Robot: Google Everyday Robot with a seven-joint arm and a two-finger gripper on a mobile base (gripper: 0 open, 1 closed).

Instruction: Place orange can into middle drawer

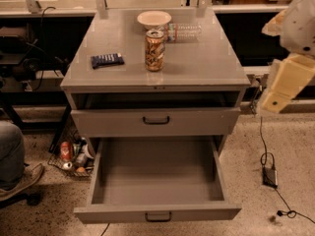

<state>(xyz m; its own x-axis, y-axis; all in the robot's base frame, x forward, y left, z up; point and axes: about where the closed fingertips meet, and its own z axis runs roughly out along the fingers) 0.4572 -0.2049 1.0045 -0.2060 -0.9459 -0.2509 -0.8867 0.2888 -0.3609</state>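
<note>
The orange can (pixel 154 50) stands upright on the grey cabinet top (pixel 206 68), near its middle. The middle drawer (pixel 157 181) is pulled fully open below it, and its flat grey bottom is bare. A dark handle (pixel 158 216) sits on its front panel. My gripper (pixel 273 98) is the cream-coloured end of the arm at the right edge. It hangs beside the cabinet's right side, well right of the can and touching nothing.
A tan bowl (pixel 154 18) and a clear water bottle (pixel 184 31) lie behind the can. A dark blue packet (pixel 107 59) lies to its left. The closed upper drawer front (pixel 156 121) sits above the open drawer. A person's leg (pixel 12 161), a wire basket holding a red can (pixel 66 150) and a floor cable (pixel 269 176) flank the cabinet.
</note>
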